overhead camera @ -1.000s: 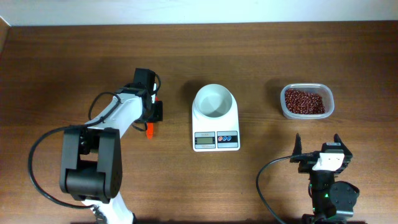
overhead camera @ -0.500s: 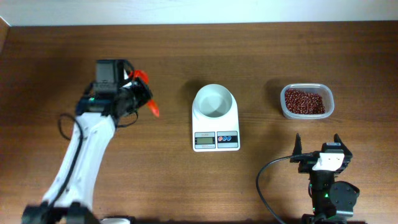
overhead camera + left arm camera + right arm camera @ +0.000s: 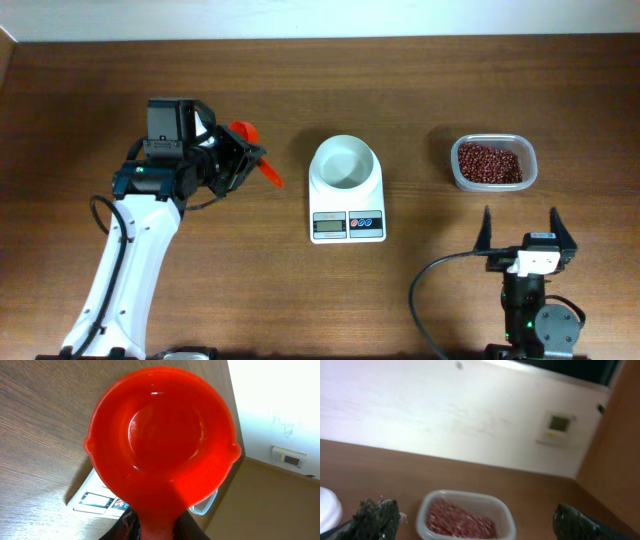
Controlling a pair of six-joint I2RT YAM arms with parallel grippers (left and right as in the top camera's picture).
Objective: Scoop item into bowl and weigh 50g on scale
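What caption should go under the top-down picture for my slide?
Left gripper holds a red scoop near the white bowl on the scale; beans sit in a clear tub.

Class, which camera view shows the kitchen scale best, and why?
Overhead: the whole scale shows, display and buttons included, with the white bowl on it. The left wrist view shows only its corner behind the red scoop; the right wrist, none clearly.

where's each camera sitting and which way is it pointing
Overhead: above the table, looking straight down; shows left pincer holding the scoop, right pincer open.
Left wrist: behind the scoop, facing the scale beyond; pincer barely shows.
Right wrist: low, facing the tub and wall; both fingers show.
Shared: overhead and right wrist both see the tub.
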